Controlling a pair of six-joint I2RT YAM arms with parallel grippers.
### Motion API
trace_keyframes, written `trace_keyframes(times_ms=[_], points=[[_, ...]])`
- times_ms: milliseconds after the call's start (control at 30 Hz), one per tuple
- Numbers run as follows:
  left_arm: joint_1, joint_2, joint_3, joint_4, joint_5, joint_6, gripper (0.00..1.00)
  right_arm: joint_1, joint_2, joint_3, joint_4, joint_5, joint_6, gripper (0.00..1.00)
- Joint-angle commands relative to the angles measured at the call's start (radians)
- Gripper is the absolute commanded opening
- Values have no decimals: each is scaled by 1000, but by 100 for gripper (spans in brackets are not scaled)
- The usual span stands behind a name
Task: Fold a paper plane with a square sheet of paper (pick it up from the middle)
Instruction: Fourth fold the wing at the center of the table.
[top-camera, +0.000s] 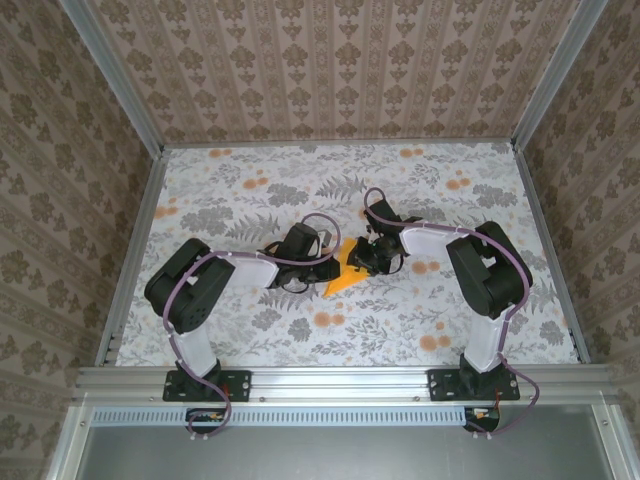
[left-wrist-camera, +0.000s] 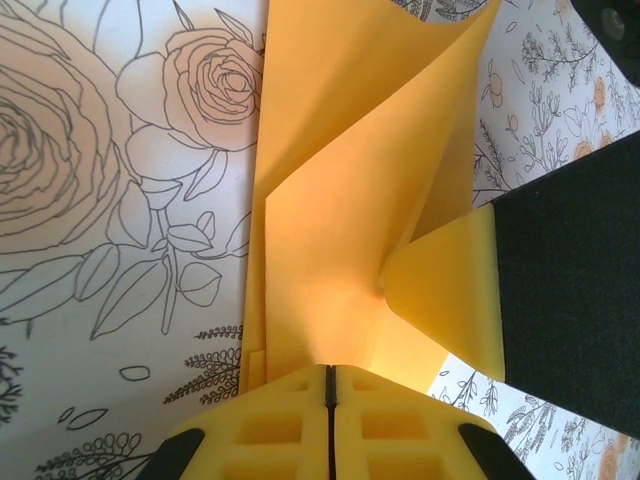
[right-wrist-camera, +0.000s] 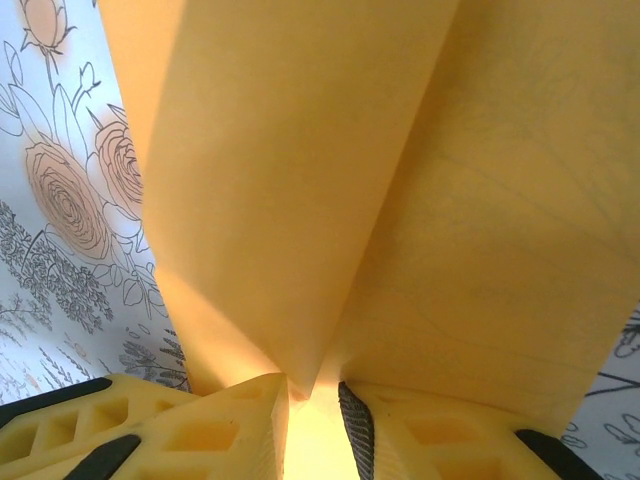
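While the left end effector (left-wrist-camera: 330, 378) clamps and the right end effector (right-wrist-camera: 312, 400) presses the creased sheet of paper (left-wrist-camera: 335, 190), most folds seem left.

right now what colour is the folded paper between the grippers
Plain orange-yellow paper, best seen in the left wrist view.

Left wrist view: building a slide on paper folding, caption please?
Left gripper's fingers shut on the square sheet of paper, half folded, one of the right gripper's fingers touching a fold.
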Motion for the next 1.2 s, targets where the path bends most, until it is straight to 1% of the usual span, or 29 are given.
trace_keyframes(times_ms=[0,200,367,567,733,900,1000,1100,1167], points=[[6,12,26,-42,-14,30,7,-5,131,-101,-156,212,16,29],[6,12,26,-42,-15,30,7,-5,138,-102,-159,219,20,30],[7,13,30,-59,-29,31,6,-5,142,-104,-160,219,22,29],[7,27,36,-104,-25,42,2,-5,125,-104,-143,192,23,28],[7,34,53,-181,-12,64,0,-6,38,-86,-109,136,14,29],[8,38,77,-257,-1,105,0,-13,-95,-75,-35,44,-7,30],[9,48,91,-284,7,128,0,-15,-174,-72,-4,13,-33,29],[9,56,99,-294,9,137,0,-15,-209,-63,9,-23,-69,28],[9,59,100,-289,15,137,0,-14,-201,-52,8,-33,-85,25]])
